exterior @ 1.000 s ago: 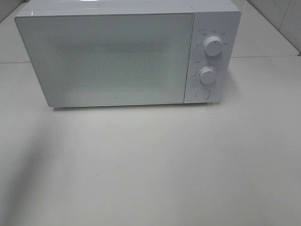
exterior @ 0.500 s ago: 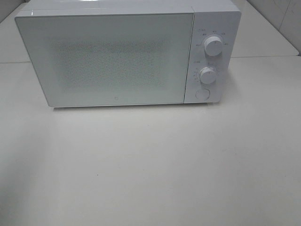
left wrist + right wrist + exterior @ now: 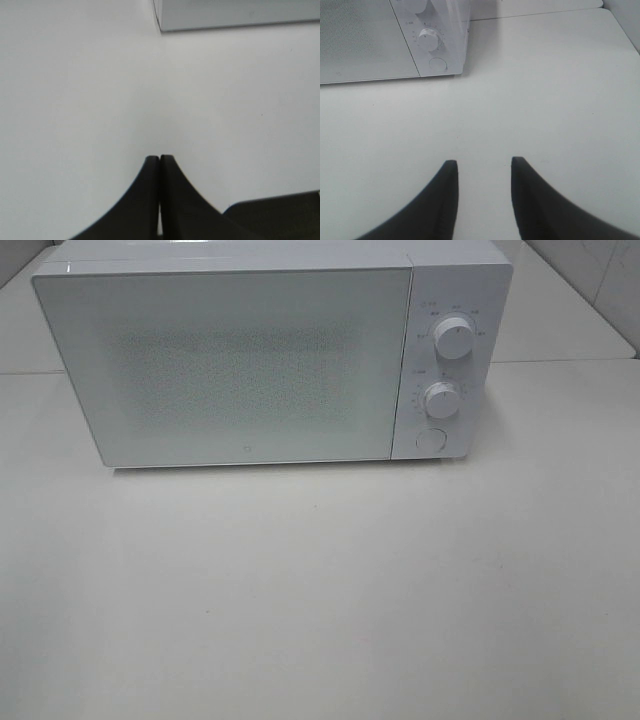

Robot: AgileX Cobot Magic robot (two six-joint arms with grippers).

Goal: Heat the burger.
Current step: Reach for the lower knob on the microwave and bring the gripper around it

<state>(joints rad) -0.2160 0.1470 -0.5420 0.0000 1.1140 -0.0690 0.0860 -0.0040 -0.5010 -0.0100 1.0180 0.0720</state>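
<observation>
Burger hidden; boxy white microwave [image 3: 272,352], speckled door [image 3: 225,368] seemingly shut

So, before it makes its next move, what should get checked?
1. The microwave door is closed: ok.
2. The burger is in sight: not ok, no view shows it. Whether it sits inside: cannot tell.
3. The left pincer is shut and empty: ok.
4. The right pincer is open and empty: ok.
5. The upper knob and lower knob are uncovered: ok.
</observation>
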